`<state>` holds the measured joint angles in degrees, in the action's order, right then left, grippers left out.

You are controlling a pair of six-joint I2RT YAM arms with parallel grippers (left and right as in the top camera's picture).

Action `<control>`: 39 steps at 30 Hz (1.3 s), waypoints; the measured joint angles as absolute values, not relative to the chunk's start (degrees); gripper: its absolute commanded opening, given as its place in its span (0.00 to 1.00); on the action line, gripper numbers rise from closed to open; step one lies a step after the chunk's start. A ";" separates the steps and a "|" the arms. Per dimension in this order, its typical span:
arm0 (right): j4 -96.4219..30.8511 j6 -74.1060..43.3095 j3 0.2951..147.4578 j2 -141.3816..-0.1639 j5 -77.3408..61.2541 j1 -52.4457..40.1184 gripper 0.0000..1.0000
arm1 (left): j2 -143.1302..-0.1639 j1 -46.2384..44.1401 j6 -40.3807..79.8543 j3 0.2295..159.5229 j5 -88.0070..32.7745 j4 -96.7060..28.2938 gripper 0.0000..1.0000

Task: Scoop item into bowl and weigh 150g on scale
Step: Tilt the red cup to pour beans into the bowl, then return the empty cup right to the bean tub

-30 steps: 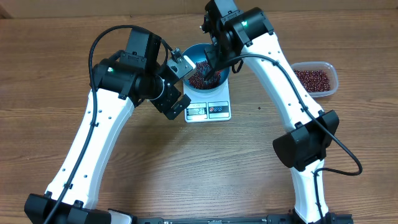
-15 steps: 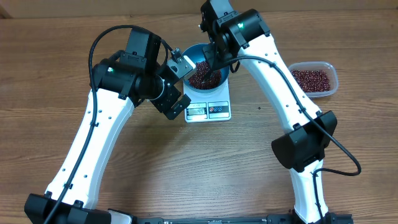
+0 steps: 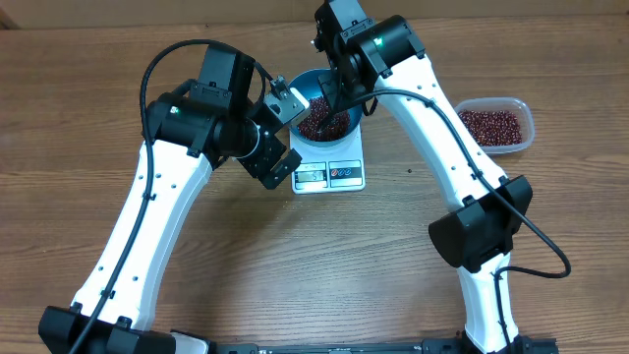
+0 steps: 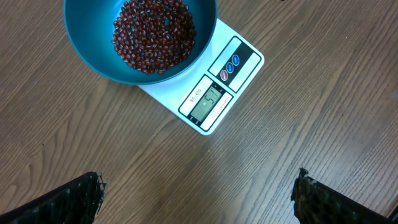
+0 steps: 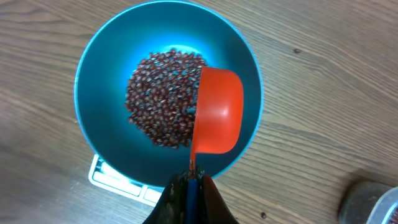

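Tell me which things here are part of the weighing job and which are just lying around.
In the job: beans, bowl, scale, scoop held by the right gripper, tub of more beans.
Lying about: nothing that I can see; only the left gripper, open and holding nothing, is idle.

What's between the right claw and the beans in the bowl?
The red scoop. The right claw grips its handle, and its cup sits over the beans in the blue bowl. This shows in the right wrist view.
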<state>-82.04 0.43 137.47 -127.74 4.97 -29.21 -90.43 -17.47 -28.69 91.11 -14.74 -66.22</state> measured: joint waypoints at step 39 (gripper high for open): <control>-88.05 12.69 121.58 -115.85 -13.72 19.40 0.04 | -90.43 -17.47 -28.69 91.11 -14.74 -66.22 1.00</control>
<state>-88.05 12.69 121.58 -115.85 -13.72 19.40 -90.43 -17.47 -28.69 91.11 -14.74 -66.22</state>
